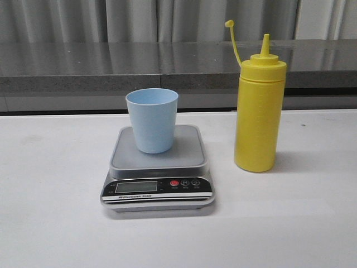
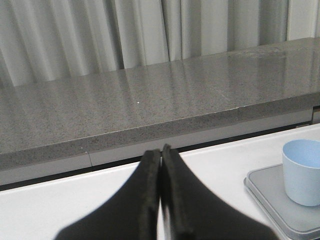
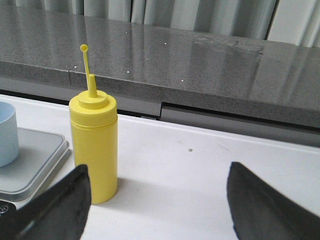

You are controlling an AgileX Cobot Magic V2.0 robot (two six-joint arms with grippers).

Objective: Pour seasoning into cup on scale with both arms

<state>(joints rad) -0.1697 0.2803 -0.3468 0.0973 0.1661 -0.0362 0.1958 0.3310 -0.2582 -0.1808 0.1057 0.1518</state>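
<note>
The pale blue cup [image 1: 152, 119] stands upright on the silver-grey scale [image 1: 158, 167] at the table's middle. The yellow seasoning bottle [image 1: 260, 106] stands upright on the table to the right of the scale, its cap sticking up open on its strap. Neither gripper shows in the front view. In the left wrist view my left gripper [image 2: 160, 152] is shut and empty, with the cup [image 2: 303, 171] and scale [image 2: 280, 200] off to one side. In the right wrist view my right gripper [image 3: 157, 175] is open and empty, short of the bottle [image 3: 94, 142], which stands near one finger [image 3: 60, 205].
A grey stone ledge [image 1: 167, 67] runs along the back of the white table [image 1: 56, 195], with grey curtains behind it. The scale's black front panel [image 1: 159, 186] faces the camera.
</note>
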